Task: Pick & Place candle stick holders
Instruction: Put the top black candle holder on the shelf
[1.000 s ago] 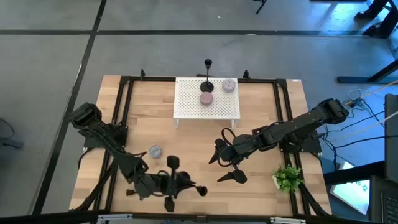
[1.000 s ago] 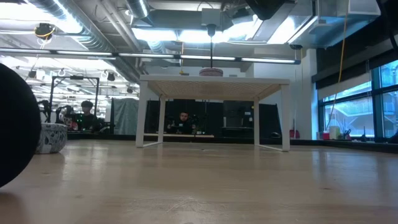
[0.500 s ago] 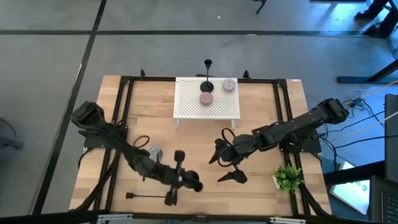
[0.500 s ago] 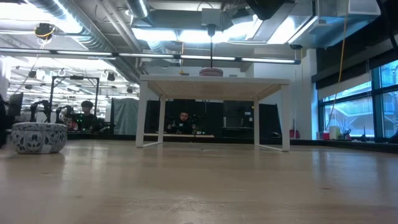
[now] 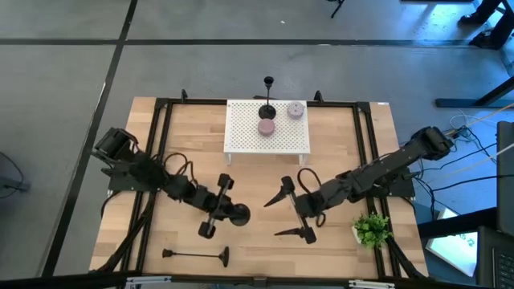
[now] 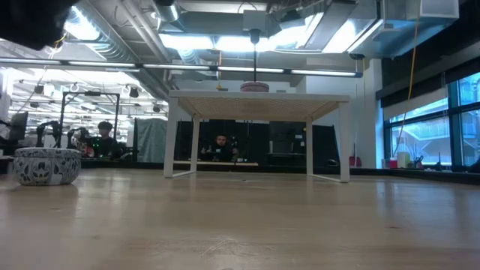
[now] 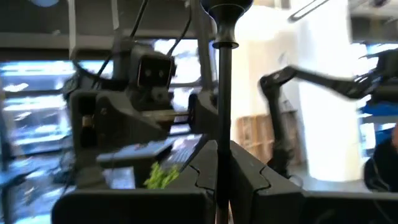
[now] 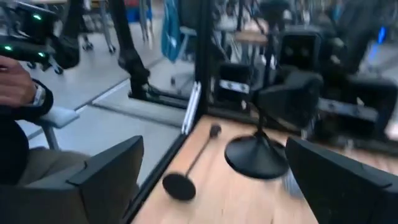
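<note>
**Left hand lifting a candle stick holder above the desk**

Left hand (image 5: 215, 207) clamped on the stem of a candle stick holder (image 7: 222, 81), held over the near-left part of the desk (image 5: 345, 144), round base toward the right. Second candle stick holder (image 5: 195, 254) lying flat by the near edge, well apart from the hand. Third candle stick holder (image 5: 267, 98) upright on the white perforated stand (image 5: 267, 140) at the far side (beside two small round candles (image 5: 267, 127)). Right hand (image 5: 291, 211) near centre-right, fingers spread wide, holding nothing. Small green plant (image 5: 372, 229) at near right. Patterned bowl (image 6: 46, 165) on the left.
</note>
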Controlling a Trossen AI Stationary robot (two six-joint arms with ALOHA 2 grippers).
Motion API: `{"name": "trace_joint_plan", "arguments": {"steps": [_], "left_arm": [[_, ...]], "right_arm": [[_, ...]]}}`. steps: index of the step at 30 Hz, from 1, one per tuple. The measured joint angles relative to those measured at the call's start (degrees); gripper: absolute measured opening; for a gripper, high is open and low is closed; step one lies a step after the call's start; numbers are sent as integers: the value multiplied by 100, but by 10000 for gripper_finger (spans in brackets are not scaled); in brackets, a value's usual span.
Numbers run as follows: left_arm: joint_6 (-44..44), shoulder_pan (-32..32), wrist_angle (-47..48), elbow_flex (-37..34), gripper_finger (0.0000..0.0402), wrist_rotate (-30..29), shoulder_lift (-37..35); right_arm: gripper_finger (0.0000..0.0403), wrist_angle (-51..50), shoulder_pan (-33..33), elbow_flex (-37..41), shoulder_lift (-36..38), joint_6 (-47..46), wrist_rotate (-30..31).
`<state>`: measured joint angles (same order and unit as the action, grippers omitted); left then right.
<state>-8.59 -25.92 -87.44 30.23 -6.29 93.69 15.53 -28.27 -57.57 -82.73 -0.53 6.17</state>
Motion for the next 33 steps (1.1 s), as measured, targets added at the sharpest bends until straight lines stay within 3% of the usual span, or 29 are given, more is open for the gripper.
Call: {"name": "trace_joint_plan", "arguments": {"steps": [3, 8, 10, 14, 17, 20, 27, 33], "left_arm": [[321, 276, -70, 144, 8, 387, 0], [775, 775, -207, 304, 8, 405, -63], [1208, 995, -180, 366, 8, 496, -114], [1753, 1135, 674, 360, 8, 1091, -103], [1311, 1027, 1191, 356, 8, 833, -98], [1190, 1005, 1056, 414, 8, 532, -98], [1184, 1044, 1176, 629, 8, 768, -105], [1098, 1001, 1276, 746, 8, 777, -103]], "right_arm": [[395, 766, 75, 229, -12, 381, 196], [395, 1203, 473, 251, -16, 247, 1599], [395, 1324, 595, 250, -11, -22, 1848], [395, 989, 682, 252, -21, -206, 1765], [395, 881, 669, 249, -14, -204, 1717], [395, 815, 660, 250, -19, -204, 1570], [395, 894, 621, 250, -19, -204, 514], [395, 911, 613, 250, -19, -204, 212]]}}
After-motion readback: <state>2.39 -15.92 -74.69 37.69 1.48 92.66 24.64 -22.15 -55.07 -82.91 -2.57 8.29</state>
